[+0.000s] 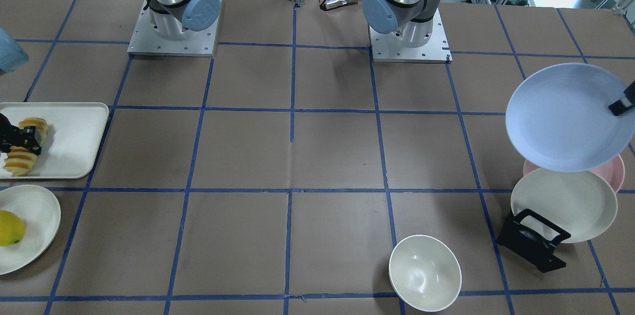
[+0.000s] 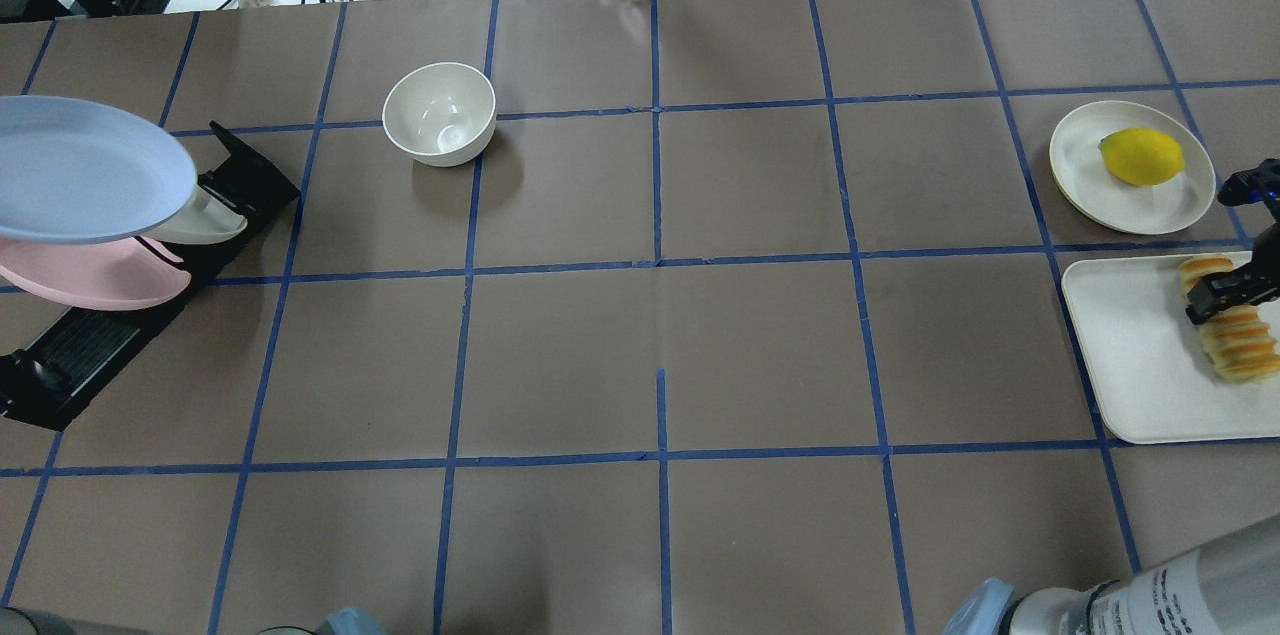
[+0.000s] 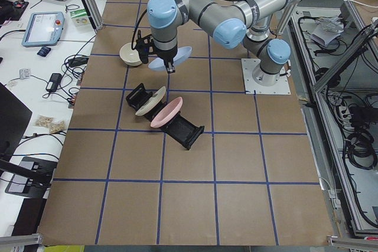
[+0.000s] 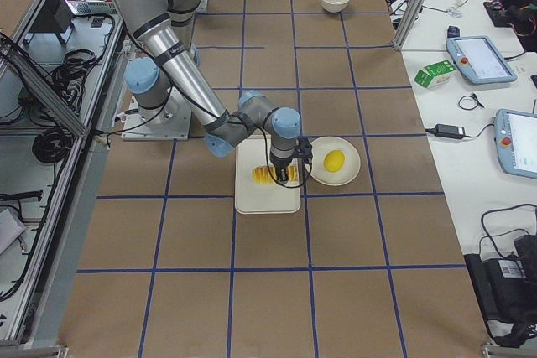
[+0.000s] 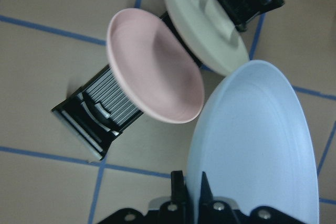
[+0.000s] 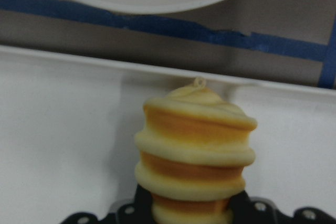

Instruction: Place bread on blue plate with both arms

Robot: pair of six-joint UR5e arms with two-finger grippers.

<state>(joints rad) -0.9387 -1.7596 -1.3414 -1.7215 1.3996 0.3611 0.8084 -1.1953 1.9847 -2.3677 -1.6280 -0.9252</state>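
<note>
My left gripper [image 1: 622,103] is shut on the rim of the blue plate [image 1: 563,116] and holds it tilted in the air above the black dish rack [image 1: 533,240]. In the left wrist view the plate [image 5: 257,145] runs up from between the fingers [image 5: 178,187]. My right gripper [image 1: 19,139] is closing across the middle of the ridged orange-and-yellow bread [image 1: 22,161] over the cream tray [image 1: 69,141]. The bread [image 6: 194,150] is in the lower middle of the right wrist view. I cannot tell whether it is lifted off the tray.
A pink plate [image 1: 614,176] and a cream plate [image 1: 563,203] lean in the rack. A white bowl [image 1: 424,273] stands near the operators' edge. A yellow lemon [image 1: 10,228] lies on a white plate [image 1: 34,225] beside the tray.
</note>
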